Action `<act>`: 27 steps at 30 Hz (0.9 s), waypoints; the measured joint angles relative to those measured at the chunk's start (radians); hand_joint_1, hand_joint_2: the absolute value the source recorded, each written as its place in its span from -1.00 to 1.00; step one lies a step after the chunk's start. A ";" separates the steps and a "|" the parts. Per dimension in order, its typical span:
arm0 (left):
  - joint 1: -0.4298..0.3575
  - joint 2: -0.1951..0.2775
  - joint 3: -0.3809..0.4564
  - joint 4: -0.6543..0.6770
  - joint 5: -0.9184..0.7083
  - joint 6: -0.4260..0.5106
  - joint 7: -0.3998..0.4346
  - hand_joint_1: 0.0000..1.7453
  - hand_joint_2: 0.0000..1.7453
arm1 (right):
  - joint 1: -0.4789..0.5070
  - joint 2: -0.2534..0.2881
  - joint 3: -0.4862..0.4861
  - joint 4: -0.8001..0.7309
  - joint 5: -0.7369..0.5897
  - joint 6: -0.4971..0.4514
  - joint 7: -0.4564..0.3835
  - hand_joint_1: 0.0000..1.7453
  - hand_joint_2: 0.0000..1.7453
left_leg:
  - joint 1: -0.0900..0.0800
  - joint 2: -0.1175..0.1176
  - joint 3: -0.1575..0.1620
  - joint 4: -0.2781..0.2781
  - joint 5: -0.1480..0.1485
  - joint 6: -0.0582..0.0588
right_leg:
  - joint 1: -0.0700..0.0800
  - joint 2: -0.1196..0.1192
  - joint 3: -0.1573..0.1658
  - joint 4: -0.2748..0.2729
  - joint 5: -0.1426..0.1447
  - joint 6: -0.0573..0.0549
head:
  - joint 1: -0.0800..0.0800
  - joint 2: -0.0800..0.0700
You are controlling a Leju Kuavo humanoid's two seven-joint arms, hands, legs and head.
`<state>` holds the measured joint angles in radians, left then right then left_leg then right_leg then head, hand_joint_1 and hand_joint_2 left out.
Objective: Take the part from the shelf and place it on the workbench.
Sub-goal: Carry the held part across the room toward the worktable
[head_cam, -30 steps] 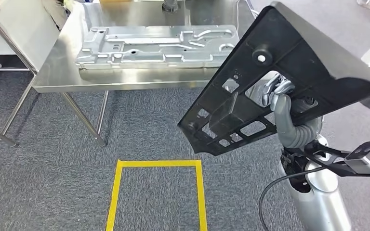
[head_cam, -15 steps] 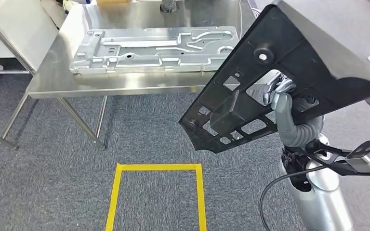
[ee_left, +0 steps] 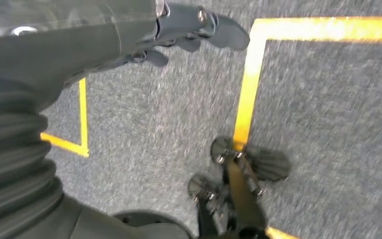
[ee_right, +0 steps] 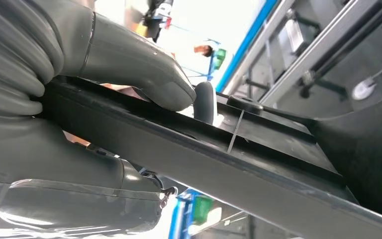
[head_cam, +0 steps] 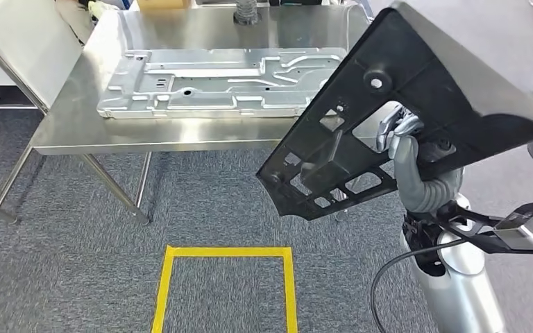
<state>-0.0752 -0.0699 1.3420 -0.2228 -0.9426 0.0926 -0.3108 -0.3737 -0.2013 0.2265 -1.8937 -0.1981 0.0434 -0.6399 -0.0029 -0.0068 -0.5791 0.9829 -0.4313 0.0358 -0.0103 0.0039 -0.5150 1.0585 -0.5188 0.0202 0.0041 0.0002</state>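
The right hand (head_cam: 406,149) grips the black part (head_cam: 416,104), a large flat moulded panel held tilted at the right of the head view; in the right wrist view the thumb (ee_right: 144,69) presses on one face and the fingers clamp the other. The part hangs over the carpet, just short of the steel bench (head_cam: 76,125) in the upper left. A silver stamped plate (head_cam: 215,83) already takes up much of the bench top. The left hand (ee_left: 179,27) hangs over the yellow floor tape (head_cam: 225,253), loosely curled around nothing.

The step in hand looks like the carry to the bench. To do it well, the robot should keep its pinch firm, since the long panel will lever against the hand. It should level the panel before lowering and pick bare steel clear of the silver plate.
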 joint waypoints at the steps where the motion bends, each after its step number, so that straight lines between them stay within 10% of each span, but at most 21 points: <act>1: -0.001 0.000 0.000 0.000 0.000 0.001 0.000 -1.00 1.00 | -0.003 0.000 0.000 0.000 0.000 0.000 0.000 1.00 1.00 | 0.003 -0.001 0.015 -0.009 -0.003 0.003 | -0.001 0.000 -0.026 0.047 -0.011 0.002 | 0.001 0.000; 4: -0.002 -0.001 0.000 0.000 0.000 0.003 0.000 -1.00 1.00 | -0.004 0.001 0.002 0.000 0.000 -0.001 0.000 1.00 1.00 | 0.003 -0.002 0.040 -0.012 -0.024 0.007 | -0.008 0.000 -0.147 0.206 -0.074 0.013 | 0.004 0.000; 6: 0.000 -0.002 0.000 0.000 0.000 0.004 0.001 -1.00 1.00 | -0.003 0.001 0.002 0.000 0.000 -0.001 0.000 1.00 1.00 | 0.004 -0.004 0.061 -0.012 -0.042 0.003 | -0.013 -0.001 -0.182 0.199 -0.055 0.022 | 0.004 0.000; 10: -0.001 -0.004 0.001 0.000 0.000 0.006 0.002 -1.00 1.00 | -0.007 0.002 0.003 0.000 0.008 -0.002 -0.001 1.00 1.00 | 0.008 -0.006 0.099 -0.002 -0.087 -0.020 | -0.017 -0.004 -0.134 -0.023 0.105 0.021 | 0.006 0.000; 14: -0.004 -0.003 0.001 0.000 0.000 0.008 0.002 -1.00 1.00 | -0.023 0.003 0.003 -0.012 0.027 -0.003 0.006 1.00 1.00 | 0.007 -0.003 0.107 0.010 -0.103 -0.045 | -0.012 -0.001 -0.123 -0.043 0.101 -0.018 | 0.006 0.000; 20: -0.003 -0.004 0.002 0.000 0.004 0.010 0.003 -1.00 1.00 | -0.086 0.006 0.004 -0.020 0.031 0.001 0.022 1.00 1.00 | 0.014 0.001 -0.088 0.301 -0.190 -0.063 | -0.010 0.000 -0.072 -0.051 0.063 -0.039 | -0.002 0.000; 25: 0.001 -0.003 0.003 0.000 0.004 0.010 0.003 -1.00 1.00 | -0.143 0.006 0.004 -0.020 0.030 0.016 0.046 1.00 1.00 | 0.008 0.000 -0.066 0.077 -0.001 -0.038 | -0.003 0.002 -0.013 -0.051 0.019 -0.030 | -0.001 0.000; 27: 0.001 -0.003 0.003 0.000 0.004 0.007 0.002 -1.00 1.00 | -0.162 0.006 0.005 -0.019 0.028 0.019 0.060 1.00 1.00 | 0.002 0.001 -0.058 0.041 0.019 -0.028 | -0.003 0.003 -0.007 -0.053 0.008 -0.019 | -0.001 0.000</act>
<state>-0.0743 -0.0730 1.3447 -0.2224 -0.9388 0.1000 -0.3085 -0.5359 -0.1954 0.2313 -1.9131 -0.1698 0.0622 -0.5802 -0.0013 -0.0062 -0.6371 1.0234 -0.4122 0.0074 -0.0131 0.0070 -0.5224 1.0056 -0.5106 0.0016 0.0028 0.0000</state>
